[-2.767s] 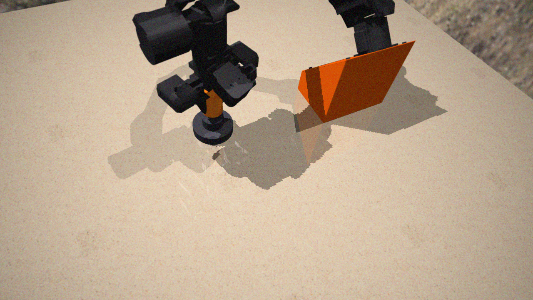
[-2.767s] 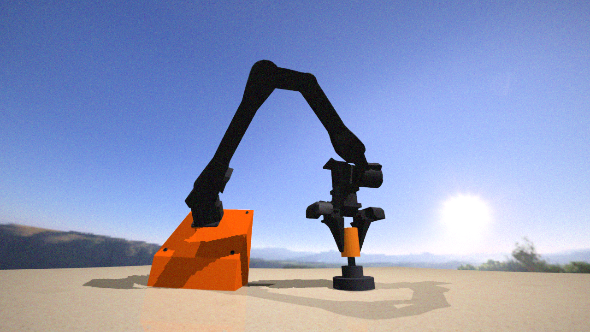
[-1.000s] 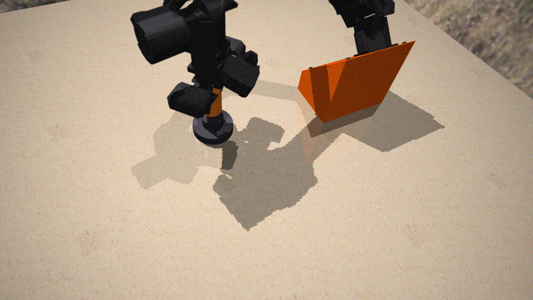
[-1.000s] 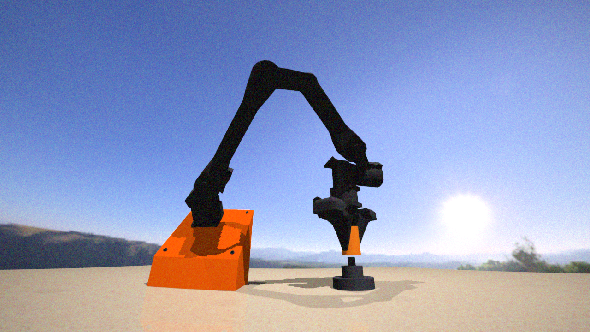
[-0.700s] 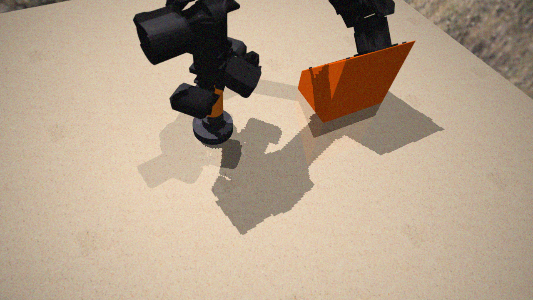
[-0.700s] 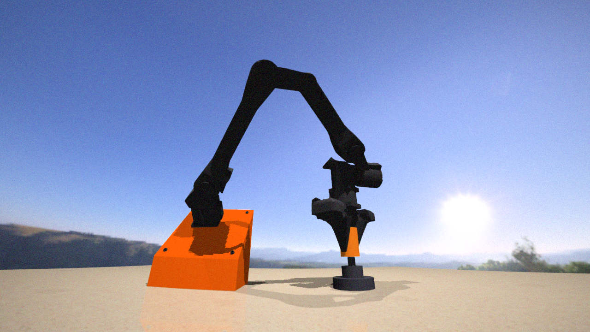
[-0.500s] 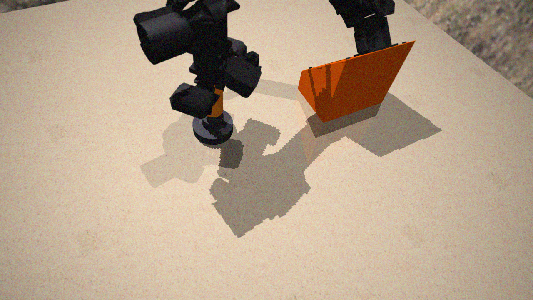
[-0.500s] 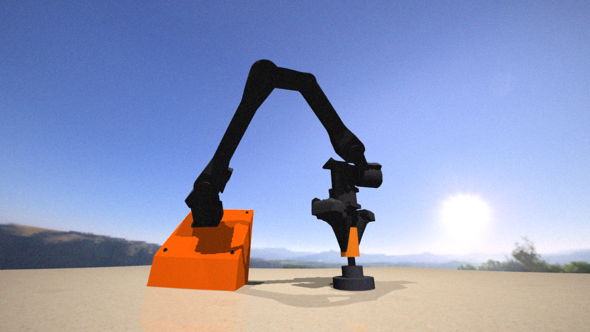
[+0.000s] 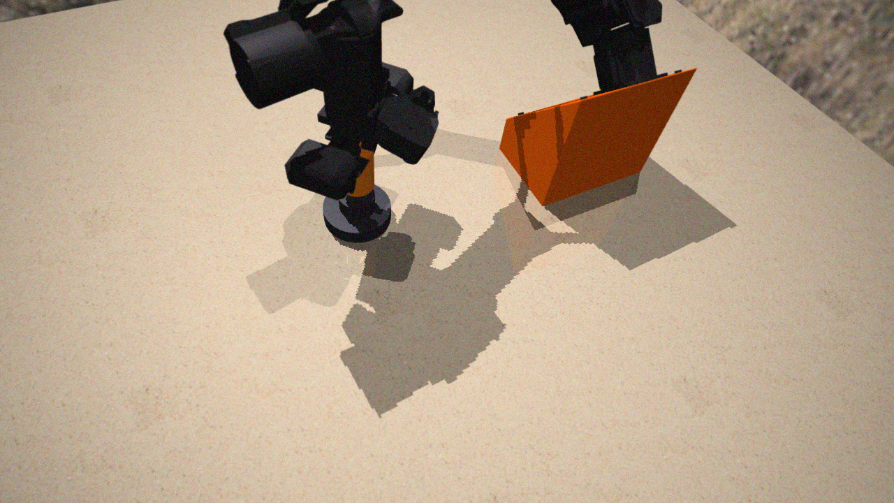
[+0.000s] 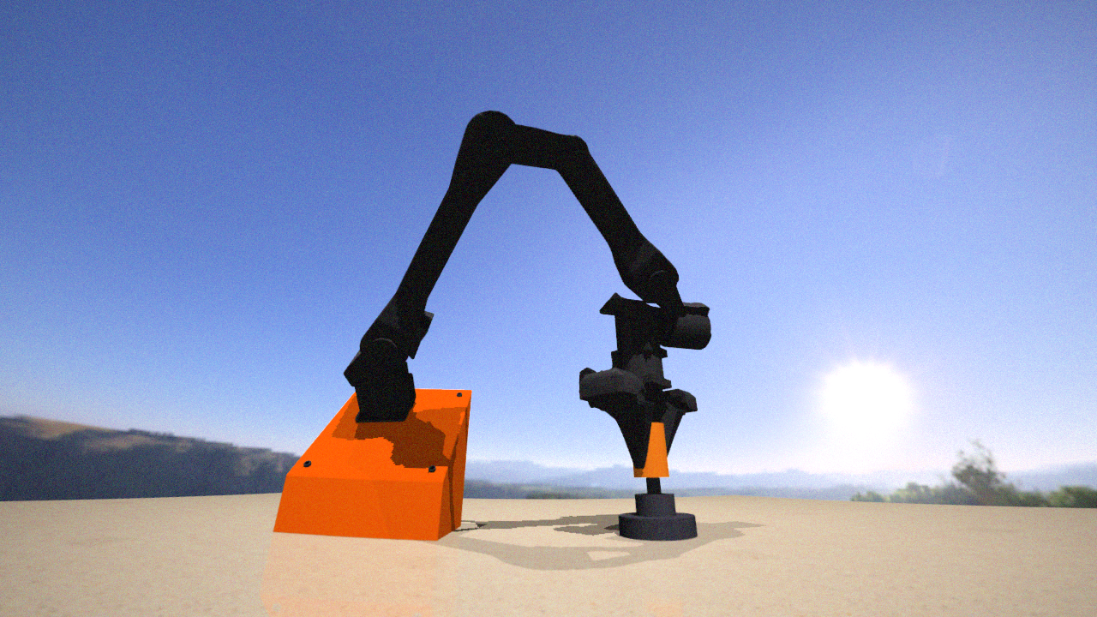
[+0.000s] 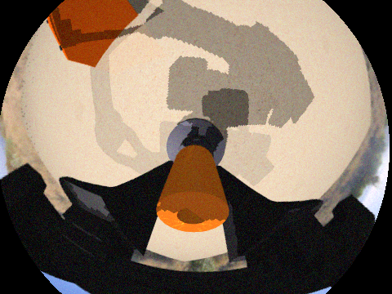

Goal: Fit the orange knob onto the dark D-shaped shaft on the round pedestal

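The orange knob (image 9: 364, 179) (image 10: 658, 452) (image 11: 193, 180) is upright, a tapered cone that is wider at its lower end. My gripper (image 10: 652, 451) is shut on it, one dark finger on each side. The dark round pedestal (image 9: 334, 221) (image 10: 657, 527) (image 11: 173, 144) stands below on the table. Its dark shaft (image 10: 653, 485) rises from the raised step. In the exterior view the knob's lower edge meets the shaft's visible top, well above the step. I cannot tell whether the shaft tip is inside the hole. The flat sides are hidden.
The arm's orange wedge-shaped base (image 9: 612, 137) (image 10: 360, 505) (image 11: 91, 24) stands to one side of the pedestal on the pale table (image 9: 187, 406) (image 10: 536, 590). The arm arches over from it. Shadows of the arm and gripper fall around the pedestal.
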Robot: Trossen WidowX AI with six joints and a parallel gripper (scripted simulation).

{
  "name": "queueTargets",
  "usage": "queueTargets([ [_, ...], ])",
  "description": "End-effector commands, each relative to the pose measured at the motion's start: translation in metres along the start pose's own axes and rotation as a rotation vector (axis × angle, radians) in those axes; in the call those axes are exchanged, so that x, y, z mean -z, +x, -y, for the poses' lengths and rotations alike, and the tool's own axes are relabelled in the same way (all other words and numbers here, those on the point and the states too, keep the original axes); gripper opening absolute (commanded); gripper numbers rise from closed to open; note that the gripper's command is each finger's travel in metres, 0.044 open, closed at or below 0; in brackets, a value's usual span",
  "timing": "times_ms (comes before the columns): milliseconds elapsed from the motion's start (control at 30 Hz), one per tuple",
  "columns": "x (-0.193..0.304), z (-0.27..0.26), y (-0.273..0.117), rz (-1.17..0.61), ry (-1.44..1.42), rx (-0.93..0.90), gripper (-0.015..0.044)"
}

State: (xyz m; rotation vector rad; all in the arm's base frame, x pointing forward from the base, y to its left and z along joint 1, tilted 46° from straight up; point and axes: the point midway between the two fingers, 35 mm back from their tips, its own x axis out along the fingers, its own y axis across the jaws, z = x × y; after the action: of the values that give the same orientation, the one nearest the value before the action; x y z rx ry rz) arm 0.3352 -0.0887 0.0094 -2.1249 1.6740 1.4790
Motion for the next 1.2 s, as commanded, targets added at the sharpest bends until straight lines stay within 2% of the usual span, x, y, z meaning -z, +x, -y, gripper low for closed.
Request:
queueTargets([
  [0, 0.0012, 0.0018, -0.0031, -0.003, 0.0, 0.002, 0.0],
  [133, 0.0016, 0.0022, -0.0047, -0.003, -0.025, 0.002, 0.0],
  [333, 0.003, 0.0033, -0.006, -0.003, -0.209, 0.002, 0.0],
  [1167, 0.0027, 0.0031, -0.0044, -0.003, -0.209, 0.002, 0.0],
])
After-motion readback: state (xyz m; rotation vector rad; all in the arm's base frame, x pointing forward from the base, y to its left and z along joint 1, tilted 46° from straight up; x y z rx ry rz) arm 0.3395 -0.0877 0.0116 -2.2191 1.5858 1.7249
